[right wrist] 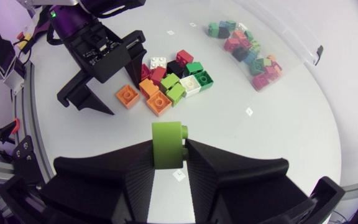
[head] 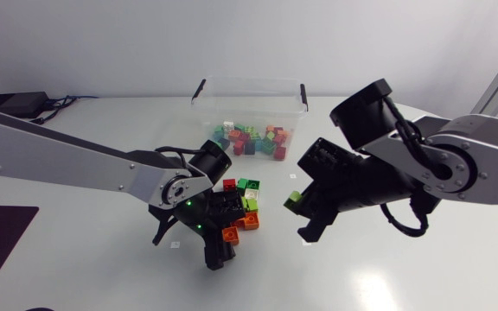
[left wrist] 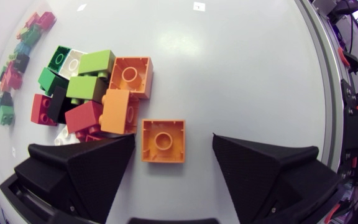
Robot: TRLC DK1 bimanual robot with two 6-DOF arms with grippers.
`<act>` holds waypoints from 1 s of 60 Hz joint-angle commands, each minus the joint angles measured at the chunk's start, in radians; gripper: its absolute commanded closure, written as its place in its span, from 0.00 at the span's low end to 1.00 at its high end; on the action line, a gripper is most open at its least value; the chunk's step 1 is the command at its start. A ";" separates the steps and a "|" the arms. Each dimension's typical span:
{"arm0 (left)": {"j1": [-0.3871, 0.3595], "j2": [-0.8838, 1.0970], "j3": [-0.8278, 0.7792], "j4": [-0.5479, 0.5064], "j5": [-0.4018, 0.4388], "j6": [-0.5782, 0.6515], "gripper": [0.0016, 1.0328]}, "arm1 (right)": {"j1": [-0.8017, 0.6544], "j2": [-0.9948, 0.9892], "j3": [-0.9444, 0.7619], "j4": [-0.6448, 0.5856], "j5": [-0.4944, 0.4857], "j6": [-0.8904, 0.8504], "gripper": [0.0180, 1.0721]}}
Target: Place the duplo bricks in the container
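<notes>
While my right pincer (right wrist: 168, 155) is clenched on a lime brick (right wrist: 168, 142) above the tabletop (head: 387, 268), my left pincer (left wrist: 174, 142) stands released astride an orange brick (left wrist: 163, 140) beside the pile (head: 242, 200). A low carry could, I judge, clip the near wall of the container (head: 201, 108); the gap between my arms is narrow.
</notes>
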 commanded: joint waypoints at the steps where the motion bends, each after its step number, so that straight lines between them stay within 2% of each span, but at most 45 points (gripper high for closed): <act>1: -0.005 0.030 0.028 0.004 -0.009 -0.016 0.37 | -0.027 -0.017 0.034 -0.021 -0.015 0.000 0.71; 7: -0.007 0.030 0.023 0.004 -0.010 -0.016 0.52 | -0.056 -0.021 0.057 -0.032 -0.026 -0.014 0.71; 9: -0.007 0.031 0.023 0.004 -0.015 -0.016 0.62 | -0.073 -0.021 0.072 -0.040 -0.032 -0.020 0.71; 20: -0.007 -0.001 -0.012 -0.001 -0.025 -0.014 0.70 | -0.162 0.031 0.187 -0.029 -0.078 -0.020 0.71; 24: -0.016 -0.028 -0.041 -0.001 -0.030 -0.013 0.77 | -0.176 0.071 0.227 -0.007 -0.083 -0.010 0.71; 37: -0.014 -0.114 -0.096 -0.010 -0.041 -0.007 0.80 | -0.197 0.203 0.311 0.101 -0.090 0.047 0.71; 44: -0.002 -0.193 -0.101 -0.063 -0.044 -0.005 0.80 | -0.208 0.293 0.389 0.172 -0.089 0.089 0.71; 60: 0.076 -0.317 -0.056 -0.134 -0.044 -0.002 0.80 | -0.220 0.476 0.586 0.229 -0.070 0.161 0.71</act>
